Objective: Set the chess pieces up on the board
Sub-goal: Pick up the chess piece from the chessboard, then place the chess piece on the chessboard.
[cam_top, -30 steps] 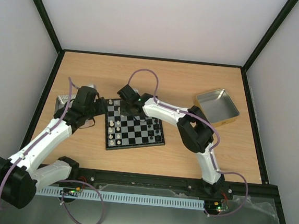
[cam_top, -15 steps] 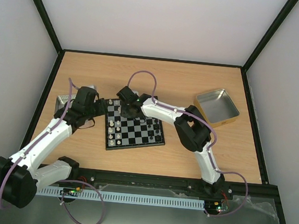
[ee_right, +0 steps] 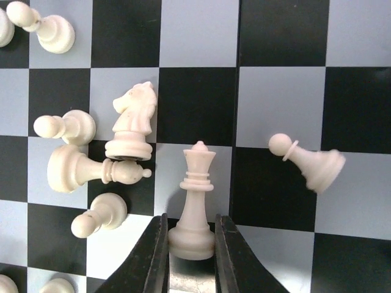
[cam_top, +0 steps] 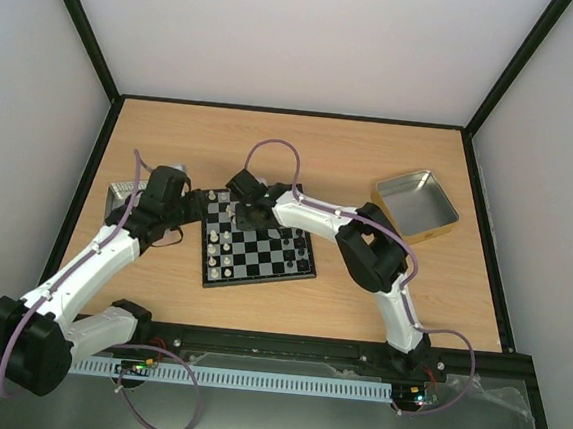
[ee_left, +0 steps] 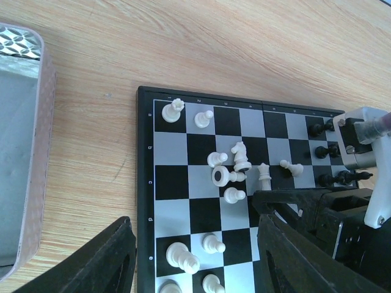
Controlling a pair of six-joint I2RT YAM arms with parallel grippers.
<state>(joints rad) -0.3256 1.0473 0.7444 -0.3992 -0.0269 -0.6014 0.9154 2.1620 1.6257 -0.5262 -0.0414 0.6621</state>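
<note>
Right gripper (ee_right: 191,259): fingers closed tight on the base of a crowned cream piece (ee_right: 195,195), lying on its side on the board (ee_right: 281,36). Beyond it: fallen piece (ee_right: 79,170) flat, knight (ee_right: 131,119) upright, pawn (ee_right: 308,162) leaning. Left gripper (ee_left: 194,244): spread wide, empty, over the board's cream-piece edge.

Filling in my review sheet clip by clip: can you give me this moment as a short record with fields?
right gripper: shut on tall white piece, at its base
left gripper: open, over the board's left edge
white pieces: clustered mid-board, several on their sides; knight upright
black pieces: at the board's right end
tins: left tin beside the board; right tin apart from it
</note>
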